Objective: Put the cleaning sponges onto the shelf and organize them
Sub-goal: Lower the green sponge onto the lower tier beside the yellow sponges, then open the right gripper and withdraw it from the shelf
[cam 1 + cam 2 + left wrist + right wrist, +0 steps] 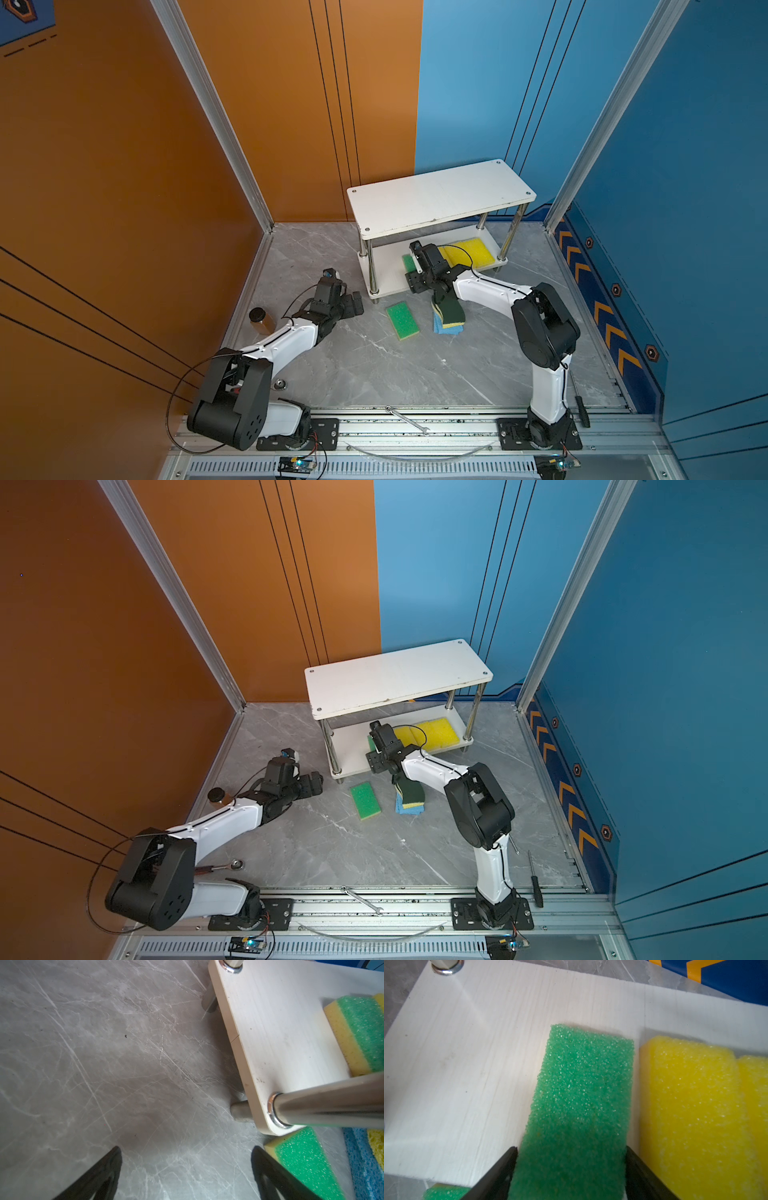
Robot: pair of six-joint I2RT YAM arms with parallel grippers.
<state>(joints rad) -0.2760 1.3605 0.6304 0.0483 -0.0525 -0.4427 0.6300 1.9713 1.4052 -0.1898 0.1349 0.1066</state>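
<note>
Closest up front, left arm [286,338], black elbow big and low by the front rail [457,419], reaching out over the grey table [374,374]. Left claw [186,1147] spread wide, hovering over the table near a corner of the shelf [440,199].

Over to that shelf at the back of the table: white top board [395,675] above, lower board [467,1064] carrying the load. Right arm [490,286] stretched across to it, right claw [570,1147] tucked in under the top board and pinching a green sponge [583,1095] by its long sides, one finger pressed to each edge. Sponge lying on the lower board, just beside two yellow sponges [469,251] set edge to edge toward the right end of that board. Narrow strip of white showing between green and yellow.

Down on the table, just in front of the shelf: second green sponge [402,320], green face up, yellow layer below, lying at a slant on its own. Near it, partly under the right arm, dark-green-topped sponge [451,309] resting on a blue sponge [446,330].

Smaller bits: brown jar [261,320] with a black lid at the table's left edge, beside the left arm. Wrench [409,420] on the front rail between the two arm bases. Screwdriver [582,411] by the right arm's base.
</note>
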